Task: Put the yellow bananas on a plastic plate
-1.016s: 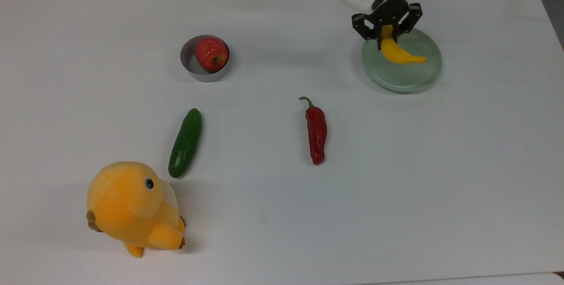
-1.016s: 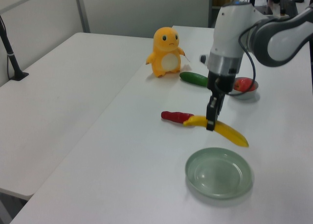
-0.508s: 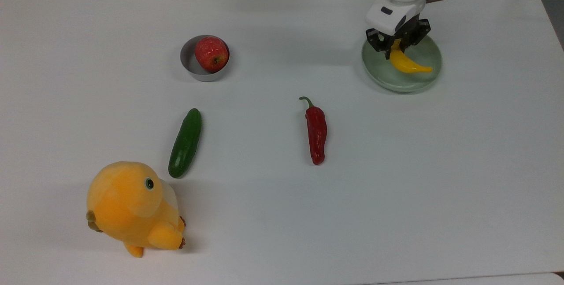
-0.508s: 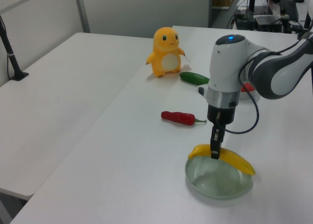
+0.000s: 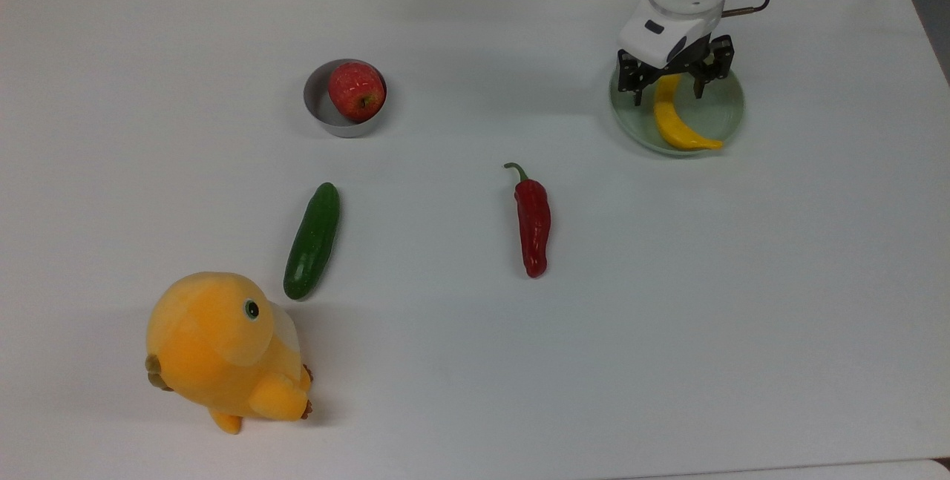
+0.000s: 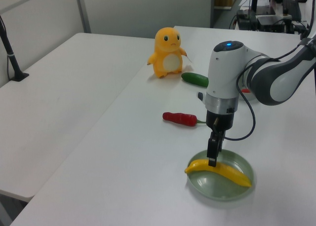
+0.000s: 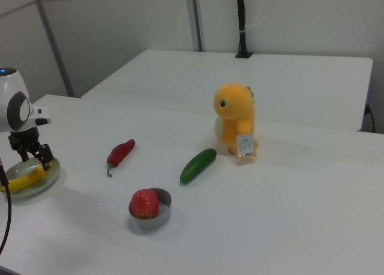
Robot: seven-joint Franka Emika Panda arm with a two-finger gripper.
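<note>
1. Yellow bananas [image 5: 674, 124] (it is one curved, glossy fruit) lie inside the plastic plate [image 5: 724, 105], in the top view's upper right part; one tip reaches the plate's rim on the near side.
2. Above the upper end of the fruit stands the gripper [image 5: 666, 88], with one finger [image 5: 637, 91] on each side of the fruit and a gap to it, so it is released and grips nothing.
3. In the left view the gripper [image 6: 213, 154] points straight down and its tips are just over the middle of the yellow bananas [image 6: 219, 170], which rest across the plastic plate [image 6: 240, 159].
4. From the top view's left to its right, the white table [image 5: 475, 361] carries: an orange plush toy [image 5: 223, 350], a green cucumber [image 5: 312, 240] just beside it, a grey bowl [image 5: 320, 105], a red chili pepper [image 5: 532, 222], then the plate.
5. The grey bowl holds one red apple [image 5: 357, 90], which leans to the bowl's right side in the top view.
6. In the right view the plastic plate [image 7: 48, 178] with the yellow bananas [image 7: 21, 181] is at the right view's left edge, under the gripper [image 7: 31, 152].
</note>
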